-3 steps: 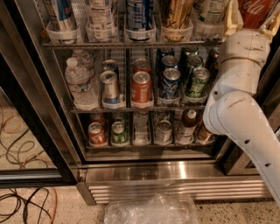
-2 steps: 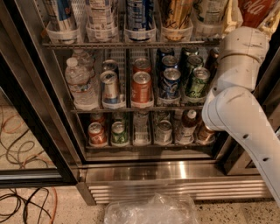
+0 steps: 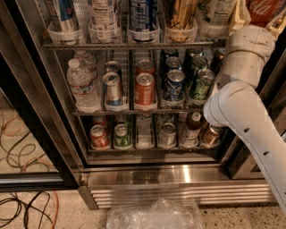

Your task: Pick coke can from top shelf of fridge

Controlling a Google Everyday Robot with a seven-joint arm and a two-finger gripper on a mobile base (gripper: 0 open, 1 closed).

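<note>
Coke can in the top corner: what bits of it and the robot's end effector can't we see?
- coke can: camera view, top right; its top is cut off by the picture's edge, its bottom hidden by the arm.
- end effector: up at the can, mostly out of frame; its grip is unclear.
- top shelf: its cans' upper halves are cut off.

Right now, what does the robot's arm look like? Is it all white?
Mostly, yes. The robot's arm is smooth, glossy white plastic, built of fat rounded tubes joined by a round knuckle, with a few tiny dark dots on it. No cables show. The gripper sits in the top right corner beside the red Coca-Cola can; only pale cream bits of it show.
</note>
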